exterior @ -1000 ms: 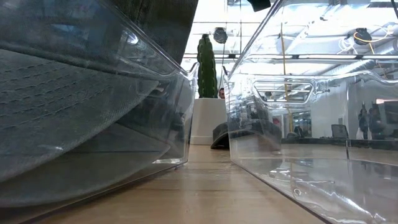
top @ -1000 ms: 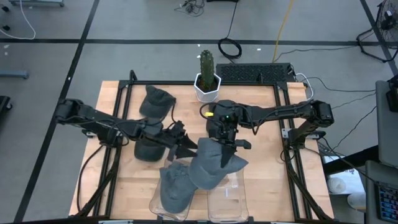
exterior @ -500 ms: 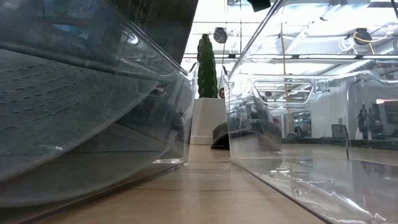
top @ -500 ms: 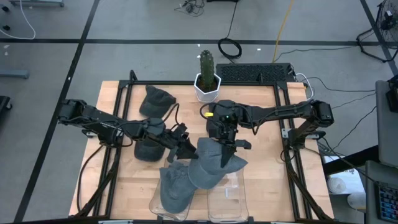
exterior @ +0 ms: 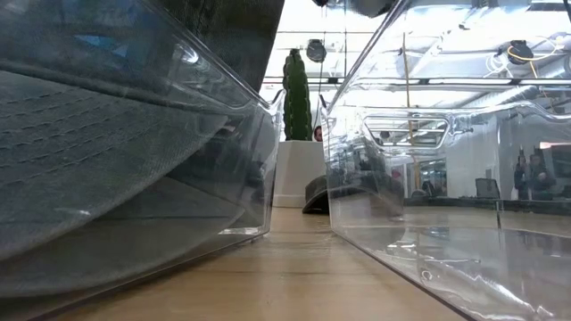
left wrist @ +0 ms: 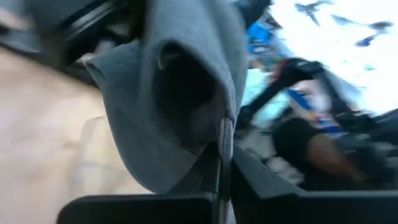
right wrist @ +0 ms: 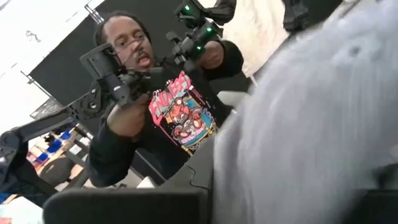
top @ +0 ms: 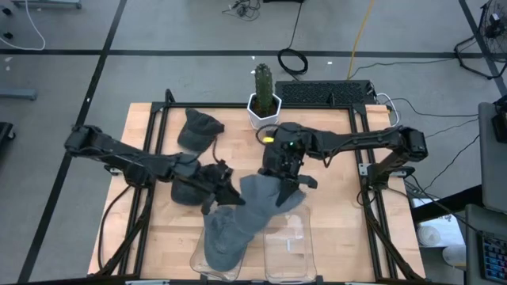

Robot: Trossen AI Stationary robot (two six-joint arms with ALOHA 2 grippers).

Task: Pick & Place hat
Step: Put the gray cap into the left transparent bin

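1. The left gripper (top: 227, 192) was wide open a second ago. It has now clamped on the rim of the grey hat (top: 265, 198). The left wrist view shows its tips pinched together with the fabric edge (left wrist: 222, 158) between them, and the crown hangs ahead of them.
2. The right gripper (top: 287, 172) sits on the far side of the same hat, touching its top edge. I can't tell whether it's holding on or letting go, because cloth (right wrist: 311, 124) fills the right half of its own camera.
3. The hat has shifted since a second ago. It hung straight below the right gripper then, and now it's pulled toward the left gripper and stretched between the two.
4. Where it is now: off the table, between the grippers. Its lower part hangs over the gap between the two clear bins, just above the back rim of the right bin (top: 291, 252).
5. The left bin (top: 198, 257), below and ahead of the left gripper, already has a hat in it (top: 222, 241). The low view shows that hat pressed against the bin wall (exterior: 223, 134).
6. What it means: this looks like a handover or a two-arm reposition, and the pick is done on the left side. The hat isn't in either bin yet, so placing is still open.
7. Risk: if both grippers pull, the cloth drags or slips. The right needs to let go cleanly before the left carries it.
8. Two more hats are on the table behind the left gripper, so I'd guess there are more cycles to go.
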